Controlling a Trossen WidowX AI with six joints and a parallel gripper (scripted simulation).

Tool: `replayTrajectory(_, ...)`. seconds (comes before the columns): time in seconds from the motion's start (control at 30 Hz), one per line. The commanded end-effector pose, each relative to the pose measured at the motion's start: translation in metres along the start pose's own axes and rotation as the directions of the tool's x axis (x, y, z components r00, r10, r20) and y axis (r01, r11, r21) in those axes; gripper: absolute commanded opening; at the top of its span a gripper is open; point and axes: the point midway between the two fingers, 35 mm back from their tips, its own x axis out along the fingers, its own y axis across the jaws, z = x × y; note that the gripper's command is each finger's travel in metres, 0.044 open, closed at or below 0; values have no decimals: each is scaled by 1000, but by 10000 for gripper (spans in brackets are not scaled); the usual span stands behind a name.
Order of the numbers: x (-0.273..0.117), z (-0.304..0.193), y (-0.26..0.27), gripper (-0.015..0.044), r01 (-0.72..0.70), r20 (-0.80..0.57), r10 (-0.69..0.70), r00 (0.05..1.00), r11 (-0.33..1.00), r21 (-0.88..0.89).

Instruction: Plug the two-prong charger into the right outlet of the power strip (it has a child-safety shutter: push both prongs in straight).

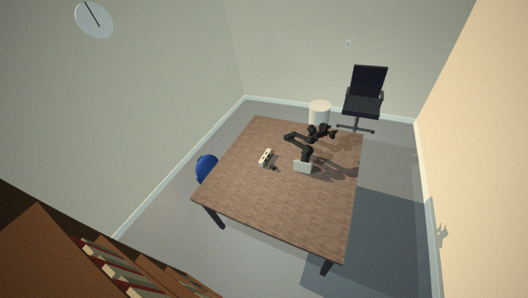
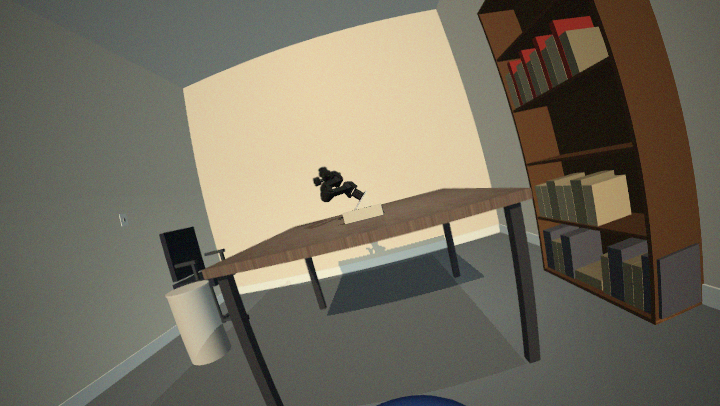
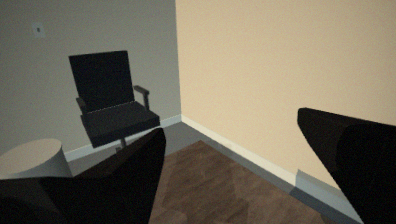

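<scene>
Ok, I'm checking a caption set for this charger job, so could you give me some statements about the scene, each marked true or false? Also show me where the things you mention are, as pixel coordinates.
1. The gripper [image 1: 334, 132] [image 3: 229, 125] is open. True.
2. The power strip [image 1: 262, 161] [image 2: 363, 214] stands on the floor. False: it is on the table [image 1: 254, 200] [image 2: 428, 211].
3. The office chair [image 1: 367, 83] [image 2: 183, 252] [image 3: 102, 82] is off the table. True.
4. The round bin [image 1: 320, 112] [image 2: 196, 322] [image 3: 37, 157] is bright red. False: it is whitish.
5. The bookshelf [image 2: 650, 151] holds books. True.
</scene>
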Motion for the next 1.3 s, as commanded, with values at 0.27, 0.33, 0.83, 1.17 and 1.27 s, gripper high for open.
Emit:
replayTrajectory(0.27, 0, 20, -37, 440, 167, 59, -170, 984, 985, 45)
replayTrajectory(0.33, -1, 25, -46, 440, 210, 75, -214, 974, 976, 58)
replayTrajectory(0.83, -26, 63, -118, 440, 505, 186, -532, 826, 845, 172)
replayTrajectory(1.17, -60, 88, -162, 440, 656, 243, -710, 661, 704, 272)
replayTrajectory(1.27, -72, 95, -173, 440, 691, 256, -755, 603, 655, 304)
